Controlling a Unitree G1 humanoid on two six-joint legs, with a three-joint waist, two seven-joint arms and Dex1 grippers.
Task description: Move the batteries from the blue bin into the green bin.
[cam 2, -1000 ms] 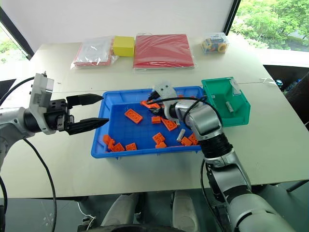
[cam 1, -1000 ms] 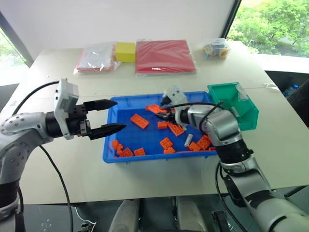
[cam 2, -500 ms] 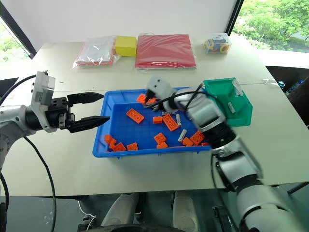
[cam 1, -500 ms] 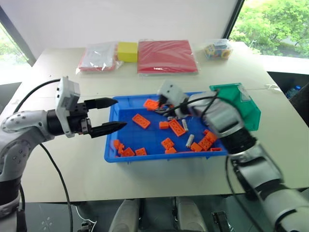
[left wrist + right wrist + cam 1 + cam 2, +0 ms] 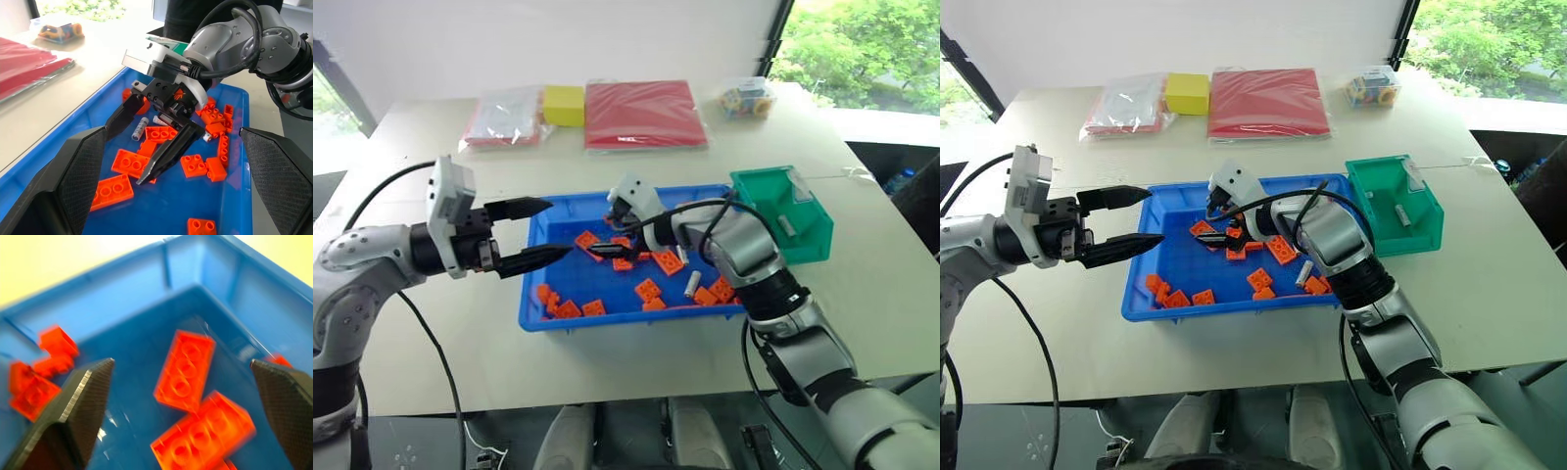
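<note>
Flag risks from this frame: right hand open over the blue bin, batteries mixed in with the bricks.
1. The right hand, open and empty, hangs over orange bricks; the batteries lie further right among them, so closing here would likely grab a brick.
2. The battery near the blue bin front wall sits under the right forearm, where reaching it looks awkward.
3. The left hand hovers open at the bin's left rim, close to the right hand; a sweep that way could collide.

orange toy bricks [image 5: 651, 290] lie scattered, while a red packet [image 5: 644, 113], yellow block [image 5: 564, 105] and clear bags [image 5: 502, 117] sit on the white table [image 5: 431, 333].
</note>
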